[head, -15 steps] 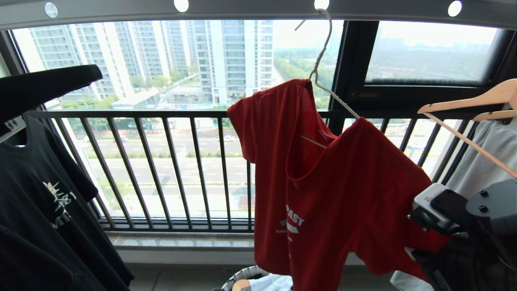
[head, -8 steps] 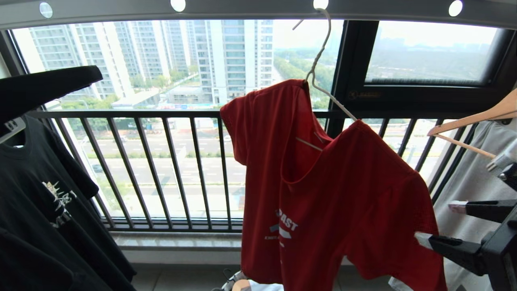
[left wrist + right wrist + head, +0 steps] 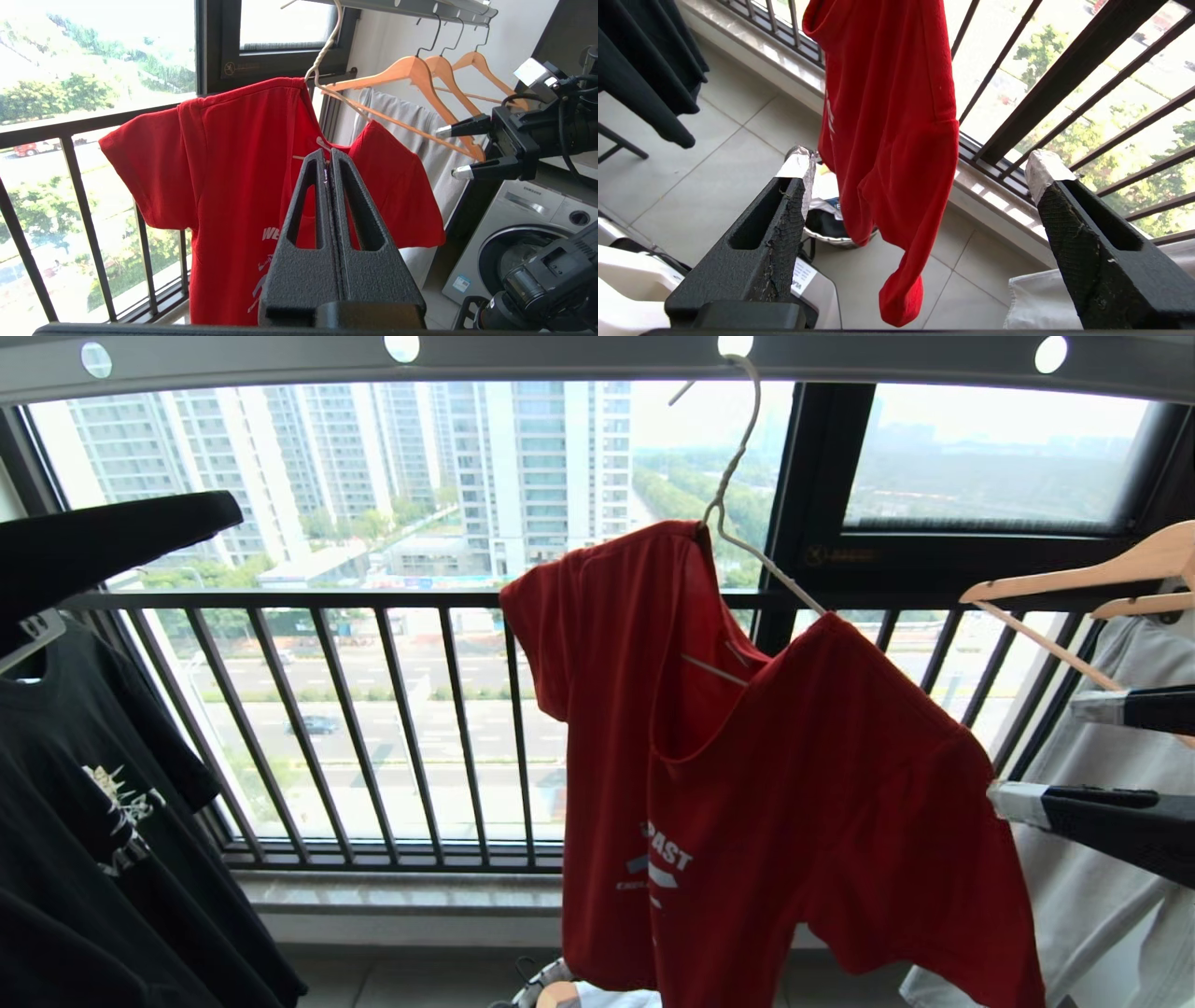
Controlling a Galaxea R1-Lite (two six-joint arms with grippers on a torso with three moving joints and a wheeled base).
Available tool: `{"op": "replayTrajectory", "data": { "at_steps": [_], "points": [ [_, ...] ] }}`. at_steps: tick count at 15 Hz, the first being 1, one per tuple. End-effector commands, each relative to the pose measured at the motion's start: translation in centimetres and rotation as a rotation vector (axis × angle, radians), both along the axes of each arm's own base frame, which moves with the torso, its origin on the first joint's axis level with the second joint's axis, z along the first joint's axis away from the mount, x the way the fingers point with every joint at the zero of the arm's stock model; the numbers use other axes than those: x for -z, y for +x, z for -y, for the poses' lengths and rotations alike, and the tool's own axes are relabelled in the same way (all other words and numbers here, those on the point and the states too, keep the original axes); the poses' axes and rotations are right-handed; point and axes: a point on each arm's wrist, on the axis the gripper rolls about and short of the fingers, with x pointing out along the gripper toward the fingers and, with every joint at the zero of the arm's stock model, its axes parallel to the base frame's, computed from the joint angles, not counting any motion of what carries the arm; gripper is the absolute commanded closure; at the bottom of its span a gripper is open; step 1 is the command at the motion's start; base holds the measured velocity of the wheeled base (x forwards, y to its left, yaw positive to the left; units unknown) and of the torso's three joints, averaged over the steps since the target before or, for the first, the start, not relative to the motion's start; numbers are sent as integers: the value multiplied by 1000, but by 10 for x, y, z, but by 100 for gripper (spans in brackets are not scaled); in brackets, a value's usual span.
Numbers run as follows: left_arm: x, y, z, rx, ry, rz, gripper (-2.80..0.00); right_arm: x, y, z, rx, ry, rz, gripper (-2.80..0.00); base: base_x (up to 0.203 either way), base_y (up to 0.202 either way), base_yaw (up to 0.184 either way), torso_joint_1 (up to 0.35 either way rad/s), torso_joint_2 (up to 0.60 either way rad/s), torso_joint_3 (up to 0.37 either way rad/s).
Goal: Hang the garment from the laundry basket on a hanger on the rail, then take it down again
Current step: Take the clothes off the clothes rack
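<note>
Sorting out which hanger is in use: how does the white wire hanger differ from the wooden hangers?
The wire hanger is thin and white; the wooden hangers are thick and light orange-brown. The wire hanger hangs tilted and carries the red T-shirt; the nearest wooden hanger is bare. All hook onto the rail.

On the bright red short-sleeved T-shirt [image 3: 794,784] we can read white chest lettering ending in "AST" in the head view, with a smaller line beneath it too fine to make out; in the left wrist view the same print starts with "WE" at about 7 o'clock from the shirt's neckline. On the silver-grey front-loading washing machine [image 3: 528,224], at 4 o'clock from the shirt, the brand "SAMSUNG" stands on the control panel. The dark window frame [image 3: 219,46] carries a small gold logo with lettering we cannot read. The black T-shirt [image 3: 103,803] bears a pale graphic we cannot decipher.
</note>
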Motion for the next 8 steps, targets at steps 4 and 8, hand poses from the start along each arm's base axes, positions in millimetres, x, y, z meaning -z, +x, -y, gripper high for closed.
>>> {"op": "replayTrajectory", "data": {
  "at_steps": [4, 8],
  "points": [
    [1, 4, 1, 4, 2, -12, 0, -5, 46, -32, -12, -83, -24, -280, 0, 0, 0, 0, 0, 0],
    [2, 5, 1, 4, 3, -15, 0, -14, 82, -30, 12, -83, -25, -280, 0, 0, 0, 0, 0, 0]
  ]
}}
